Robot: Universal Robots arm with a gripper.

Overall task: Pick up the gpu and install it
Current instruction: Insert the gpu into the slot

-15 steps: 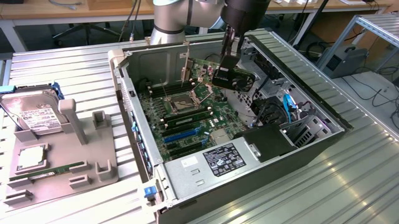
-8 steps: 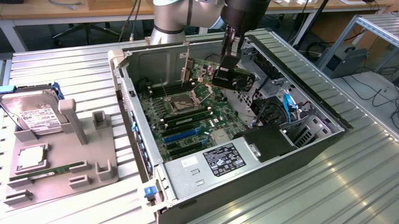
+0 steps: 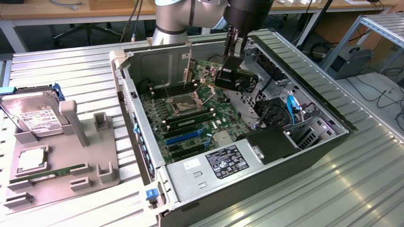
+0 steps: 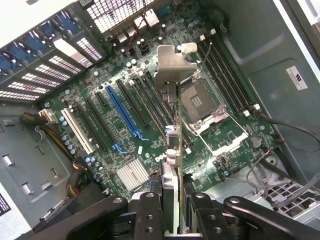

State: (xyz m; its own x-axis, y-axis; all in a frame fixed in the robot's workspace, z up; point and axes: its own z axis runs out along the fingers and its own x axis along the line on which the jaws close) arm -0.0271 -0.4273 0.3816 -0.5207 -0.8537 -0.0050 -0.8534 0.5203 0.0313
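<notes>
The gpu (image 3: 237, 78), a small green card with a black round fan, hangs over the open computer case (image 3: 129, 101), above the motherboard (image 3: 189, 118). My gripper (image 3: 231, 60) is shut on its upper edge. In the wrist view the gpu (image 4: 174, 165) shows edge-on between my two black fingers (image 4: 150, 210), its silver end bracket (image 4: 172, 70) pointing away from the camera. It hovers above the motherboard (image 4: 125, 150), between the blue expansion slot (image 4: 122, 117) and the CPU socket (image 4: 200, 105), clear of the board.
A grey fixture tray (image 3: 94, 161) at the exterior view's left holds a hard drive (image 3: 35, 116), a processor chip (image 3: 30, 161) and a RAM stick (image 3: 47, 175). Inside the case are the power supply (image 3: 221, 165), drive cage (image 3: 277, 142) and loose cables (image 3: 294, 109).
</notes>
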